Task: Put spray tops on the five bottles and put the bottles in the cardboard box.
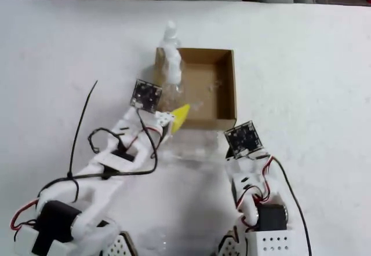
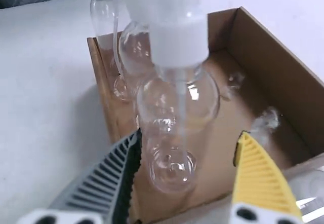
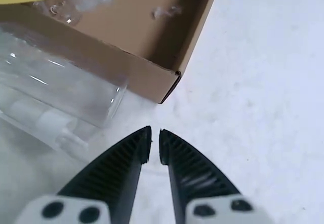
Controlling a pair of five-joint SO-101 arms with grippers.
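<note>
A cardboard box [image 1: 223, 88] sits mid-table with its top open. A clear bottle with a white spray top [image 1: 171, 53] stands at the box's left wall. In the left wrist view this bottle [image 2: 177, 97] sits between the fingers of my left gripper [image 2: 190, 133], which is open. The grey finger is at the bottle's side and the yellow finger [image 2: 258, 178] is apart from it. More clear glass [image 2: 109, 11] shows behind it. Another capped bottle [image 3: 55, 107] lies on the table along the box's front wall. My right gripper [image 3: 154, 133] is shut on nothing, by the box's front right corner [image 3: 169, 82].
The white table [image 1: 313, 65] stretches wide to the right of and behind the box. A loose black cable [image 1: 81, 123] runs along the left arm. Both arm bases [image 1: 266, 233] stand at the front edge.
</note>
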